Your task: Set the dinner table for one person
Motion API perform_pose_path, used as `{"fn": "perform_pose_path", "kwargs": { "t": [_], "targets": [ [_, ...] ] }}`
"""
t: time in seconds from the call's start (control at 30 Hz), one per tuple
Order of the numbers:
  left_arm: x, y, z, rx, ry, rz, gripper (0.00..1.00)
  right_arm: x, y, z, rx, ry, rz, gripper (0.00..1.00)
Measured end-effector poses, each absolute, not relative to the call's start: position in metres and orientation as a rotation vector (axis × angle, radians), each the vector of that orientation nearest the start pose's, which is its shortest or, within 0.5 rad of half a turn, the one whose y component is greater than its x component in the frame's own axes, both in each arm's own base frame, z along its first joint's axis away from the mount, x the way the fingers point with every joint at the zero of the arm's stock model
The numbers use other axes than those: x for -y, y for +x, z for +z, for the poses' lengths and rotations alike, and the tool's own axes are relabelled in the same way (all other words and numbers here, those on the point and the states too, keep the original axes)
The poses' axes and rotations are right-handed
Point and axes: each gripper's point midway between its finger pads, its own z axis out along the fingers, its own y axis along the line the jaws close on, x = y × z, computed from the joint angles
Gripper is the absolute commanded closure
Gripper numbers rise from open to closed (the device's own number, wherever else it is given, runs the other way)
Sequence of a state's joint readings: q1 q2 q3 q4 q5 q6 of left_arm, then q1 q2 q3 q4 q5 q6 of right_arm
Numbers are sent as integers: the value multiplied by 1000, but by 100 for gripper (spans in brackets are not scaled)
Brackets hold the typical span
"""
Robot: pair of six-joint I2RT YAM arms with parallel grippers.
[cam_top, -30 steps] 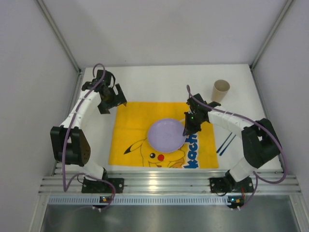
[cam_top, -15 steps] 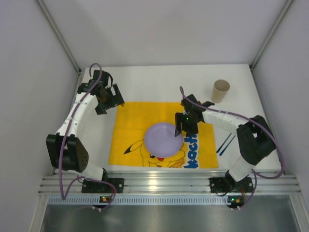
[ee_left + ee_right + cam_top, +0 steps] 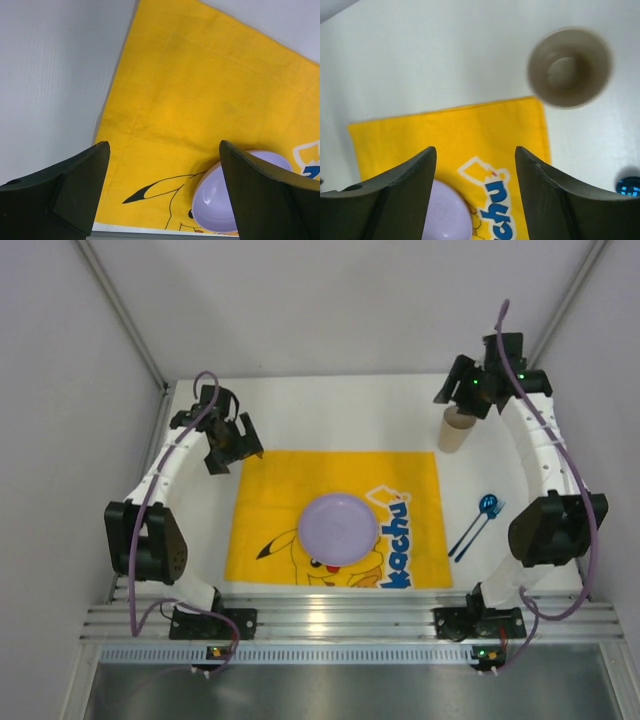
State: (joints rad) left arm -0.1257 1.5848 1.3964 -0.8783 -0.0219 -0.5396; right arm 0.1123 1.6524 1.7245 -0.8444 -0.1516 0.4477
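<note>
The dinner table (image 3: 330, 410) is a white top carrying a yellow cartoon mat (image 3: 300, 490). A lilac plate (image 3: 341, 528) lies flat on the middle of the mat, touched by neither gripper. My right gripper (image 3: 458, 392) hangs high over the back right corner, open and empty (image 3: 475, 152); below it I see the beige paper cup (image 3: 569, 67) and the mat's right edge (image 3: 535, 130). My left gripper (image 3: 228, 445) hovers at the mat's back left corner, open with nothing between its fingers (image 3: 164, 147). The plate (image 3: 220, 200) shows partly behind its right finger.
The paper cup (image 3: 458, 430) stands upright on the bare table, just off the mat's back right corner. Blue cutlery (image 3: 478, 522) lies on the table right of the mat. Grey walls close in on both sides, and a ribbed aluminium rail (image 3: 340, 620) runs along the near edge.
My right gripper has opened, let go of the plate's right rim and swung up to the back right over the cup. The plate stays on the mat. The left arm barely moved.
</note>
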Motion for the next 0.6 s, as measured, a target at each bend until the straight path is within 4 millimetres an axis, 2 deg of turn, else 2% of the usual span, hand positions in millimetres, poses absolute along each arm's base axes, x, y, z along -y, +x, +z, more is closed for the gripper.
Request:
{"fn": "perform_pose_path", "kwargs": {
  "t": [0.07,0.17,0.23,0.37,0.53,0.57,0.6],
  "targets": [
    [66,364,147,-2607,-550,-210,5,-51,438,252,-2348,441,360,36],
    [71,370,132,-2642,-551,-224,5,-12,447,228,-2390,565,276,37],
    [73,373,123,-2667,-552,-231,5,5,450,206,-2435,627,236,37],
    [80,386,112,-2692,-549,-261,6,24,458,171,-2515,702,177,38],
    [86,403,111,-2679,-540,-297,6,28,466,145,-2572,727,148,40],
    [86,405,111,-2676,-537,-301,6,28,467,142,-2576,728,147,41],
    [87,407,112,-2673,-536,-306,6,28,469,140,-2578,729,147,50]
  ]
}}
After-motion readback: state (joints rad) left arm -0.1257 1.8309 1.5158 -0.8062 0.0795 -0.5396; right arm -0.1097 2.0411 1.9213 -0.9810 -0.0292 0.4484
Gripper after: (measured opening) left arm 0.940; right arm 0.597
